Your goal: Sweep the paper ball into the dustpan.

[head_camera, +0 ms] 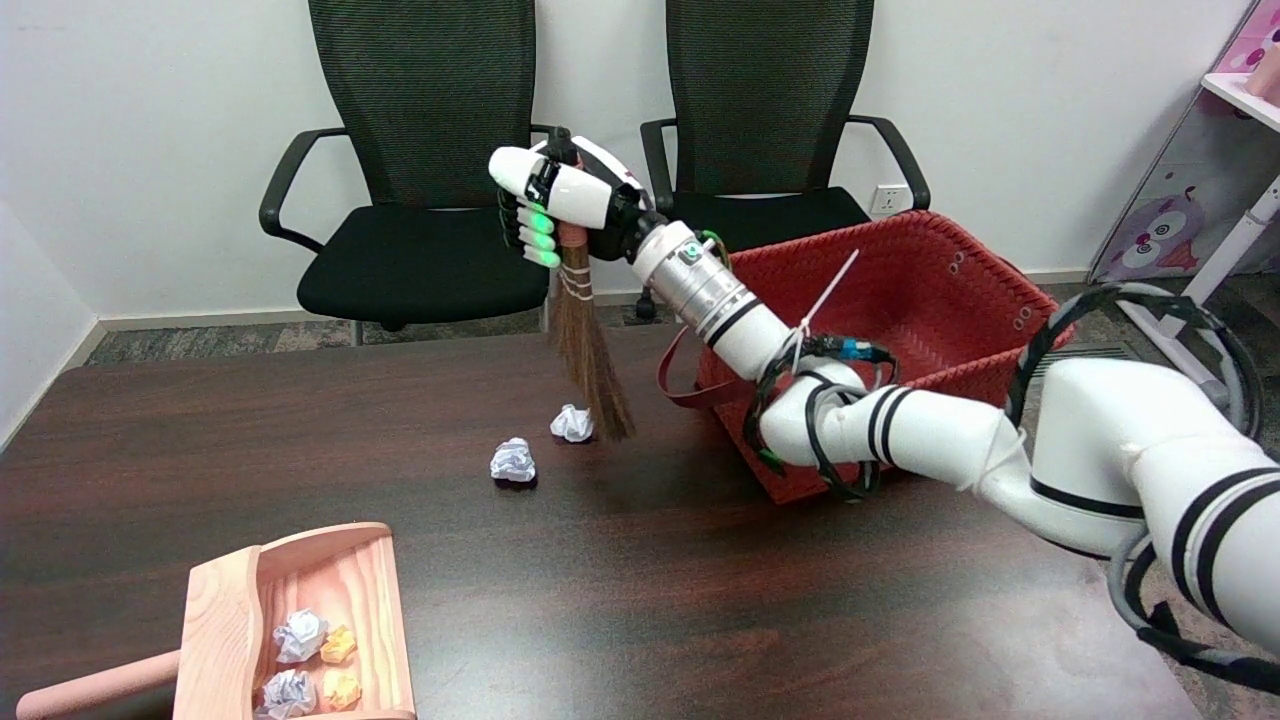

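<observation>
A dark brown wood grain is shown by the table [700, 600]. The dustpan [300, 625] is made of pale pinkish wood, and white-blue and orange paper balls are seen inside it. One white ball with bluish marks [513, 461] and one plain white ball [571, 422] are seen on the table. The broom [590, 350] is formed of reddish-brown bristles bound with white cord. The right hand [555, 205] is coloured white and black, with green light on its fingers [540, 235]. The basket [900, 300] is woven in red. The chairs [420, 200] are covered in black mesh.
</observation>
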Tool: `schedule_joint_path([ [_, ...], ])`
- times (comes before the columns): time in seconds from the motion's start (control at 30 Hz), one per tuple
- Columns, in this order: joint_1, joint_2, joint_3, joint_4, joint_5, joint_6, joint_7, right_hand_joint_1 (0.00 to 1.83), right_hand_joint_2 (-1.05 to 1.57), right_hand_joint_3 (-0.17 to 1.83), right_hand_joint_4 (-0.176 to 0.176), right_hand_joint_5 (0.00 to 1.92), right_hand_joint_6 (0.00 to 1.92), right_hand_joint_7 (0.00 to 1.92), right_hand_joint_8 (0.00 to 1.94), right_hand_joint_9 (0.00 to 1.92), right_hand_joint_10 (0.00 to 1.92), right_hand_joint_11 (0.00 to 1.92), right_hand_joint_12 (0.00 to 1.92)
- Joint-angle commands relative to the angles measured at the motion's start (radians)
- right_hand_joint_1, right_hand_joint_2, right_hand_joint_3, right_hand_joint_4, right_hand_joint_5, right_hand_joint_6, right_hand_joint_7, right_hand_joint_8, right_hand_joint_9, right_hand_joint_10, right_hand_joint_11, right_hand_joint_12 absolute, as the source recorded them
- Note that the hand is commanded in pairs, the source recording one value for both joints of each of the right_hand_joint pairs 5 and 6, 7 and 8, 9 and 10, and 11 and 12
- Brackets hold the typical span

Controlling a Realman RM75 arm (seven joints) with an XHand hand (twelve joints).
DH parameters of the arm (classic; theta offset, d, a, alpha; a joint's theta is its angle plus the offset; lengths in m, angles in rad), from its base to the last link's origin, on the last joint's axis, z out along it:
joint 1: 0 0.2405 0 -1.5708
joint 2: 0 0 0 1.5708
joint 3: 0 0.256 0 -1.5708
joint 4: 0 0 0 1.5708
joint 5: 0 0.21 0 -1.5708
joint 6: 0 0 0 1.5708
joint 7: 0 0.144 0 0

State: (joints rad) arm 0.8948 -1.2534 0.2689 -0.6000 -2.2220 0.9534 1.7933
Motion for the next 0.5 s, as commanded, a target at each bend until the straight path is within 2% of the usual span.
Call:
schedule_joint_path([
  [0.03,0.073,-0.064,-0.094,0.222,-0.101,-0.021,-0.111,0.89,1.42,1.25,-0.009,1.92,1.92,1.92,1.92,1.92,1.92,1.92,1.92],
  [0.5,-0.032,-0.1,-0.082,0.099,-0.176,-0.162,-0.182,0.91,1.44,1.24,-0.001,1.92,1.92,1.92,1.92,1.92,1.92,1.92,1.92],
])
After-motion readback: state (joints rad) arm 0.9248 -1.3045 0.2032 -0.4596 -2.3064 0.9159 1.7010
